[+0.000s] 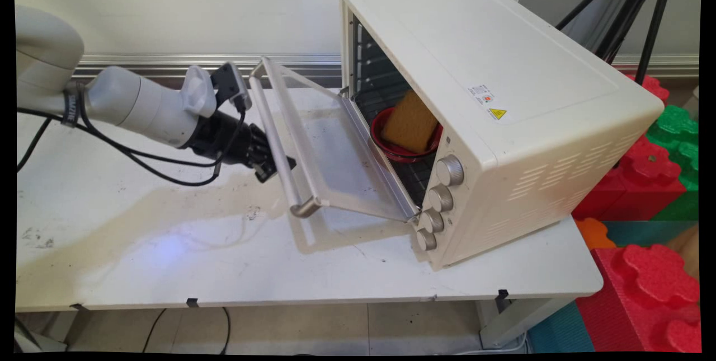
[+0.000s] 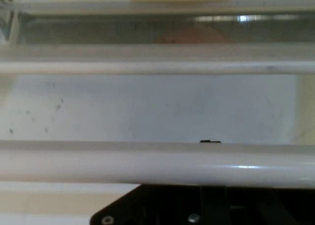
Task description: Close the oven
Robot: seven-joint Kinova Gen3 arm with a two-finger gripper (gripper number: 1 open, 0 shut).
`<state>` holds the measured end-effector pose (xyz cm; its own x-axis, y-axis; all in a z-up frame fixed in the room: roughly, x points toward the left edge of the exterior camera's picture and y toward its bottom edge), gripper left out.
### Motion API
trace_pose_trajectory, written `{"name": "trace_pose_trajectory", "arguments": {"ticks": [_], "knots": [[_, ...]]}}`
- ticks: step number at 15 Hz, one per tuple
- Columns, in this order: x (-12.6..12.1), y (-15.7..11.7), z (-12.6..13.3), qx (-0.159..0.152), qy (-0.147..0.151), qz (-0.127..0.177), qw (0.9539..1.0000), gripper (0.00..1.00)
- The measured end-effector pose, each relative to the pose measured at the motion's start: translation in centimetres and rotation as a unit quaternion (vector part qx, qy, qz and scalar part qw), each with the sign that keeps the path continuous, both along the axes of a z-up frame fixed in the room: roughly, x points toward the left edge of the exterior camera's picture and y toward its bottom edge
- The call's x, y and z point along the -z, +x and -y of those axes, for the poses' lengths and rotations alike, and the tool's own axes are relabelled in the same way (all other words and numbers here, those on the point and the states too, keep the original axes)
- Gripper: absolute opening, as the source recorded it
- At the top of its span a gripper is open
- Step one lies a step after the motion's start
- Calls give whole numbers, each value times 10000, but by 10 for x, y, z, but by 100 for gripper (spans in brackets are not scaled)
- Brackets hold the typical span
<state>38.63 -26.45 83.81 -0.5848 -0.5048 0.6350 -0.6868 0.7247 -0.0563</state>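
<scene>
Main view puts the gripper (image 1: pixel 272 166) at centre left, right at the oven door's handle bar (image 1: pixel 277 132), which runs from upper centre down to lower centre of the frame. The gripper isn't clenched on the bar, at most resting against it; in the hand view the bar (image 2: pixel 157 161) runs unbroken across the frame, with no finger over its near face.

Risks, as judgement: as the bar isn't gripped, the door (image 1: pixel 335 154) could slip off and drop or swing back. The hinge sits at the oven's (image 1: pixel 503 98) lower front edge, so a push off the door's arc would drag the whole oven across the table (image 1: pixel 168 260). The black cables (image 1: pixel 140 156) hang near the bar and could snag.

Door is glass in a metal frame, partly open, tilted out toward frame left. Inside the oven, at centre, you see a red bowl (image 1: pixel 391 148) holding an orange-brown sponge-like slab (image 1: pixel 411 121). 4 knobs (image 1: pixel 441 198) line the front panel, lower centre right. Red and green foam blocks (image 1: pixel 649 170) sit at the right edge.
</scene>
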Motion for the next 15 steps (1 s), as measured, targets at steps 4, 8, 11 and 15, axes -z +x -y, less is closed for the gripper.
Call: {"name": "trace_pose_trajectory", "arguments": {"ticks": [4,8,11,15], "knots": [[-16,-8,4,-55,-131,-123,9998,0],[-38,-21,14,-108,-308,-292,9990,0],[-55,-31,23,-151,-450,-422,9980,0],[-73,-40,33,-186,-590,-550,9966,0]]}}
